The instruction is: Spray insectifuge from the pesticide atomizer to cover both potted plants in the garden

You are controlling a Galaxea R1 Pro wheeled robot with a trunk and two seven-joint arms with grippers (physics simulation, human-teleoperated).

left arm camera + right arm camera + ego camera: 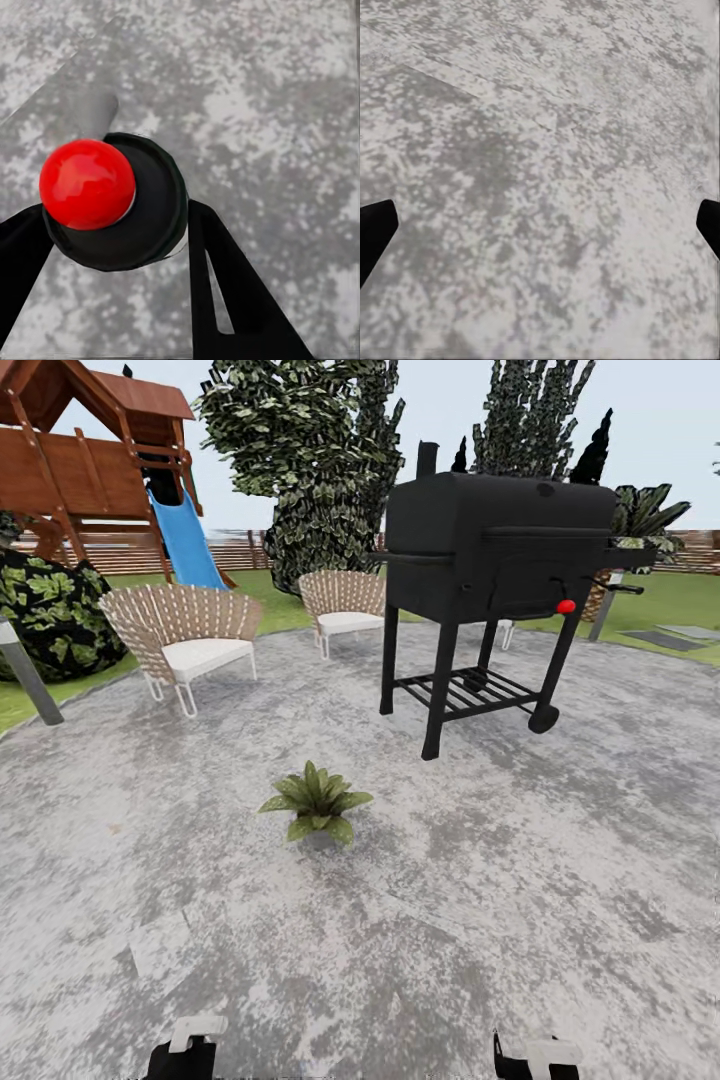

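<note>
a wide round grey stone patio [560, 920] stretches ahead, bare across its near and right parts, edged by lawn [690, 595] at the far left and right. one potted plant [317, 803], a low rosette of green leaves, sits alone on the stone near the middle, well apart from everything else. beyond it to the right stands a black grill [500, 560] on four legs; two wicker seats [185, 628] rest at the patio's far edge, with a wooden playset and blue slide [188, 542] behind them and dark trees [310, 460] further back. both arms hang low. the left gripper [112, 225] is closed on a black round thing with a red ball [86, 184] on top, held over the stone. the right gripper [540, 225] has its jaws spread wide over bare stone.
</note>
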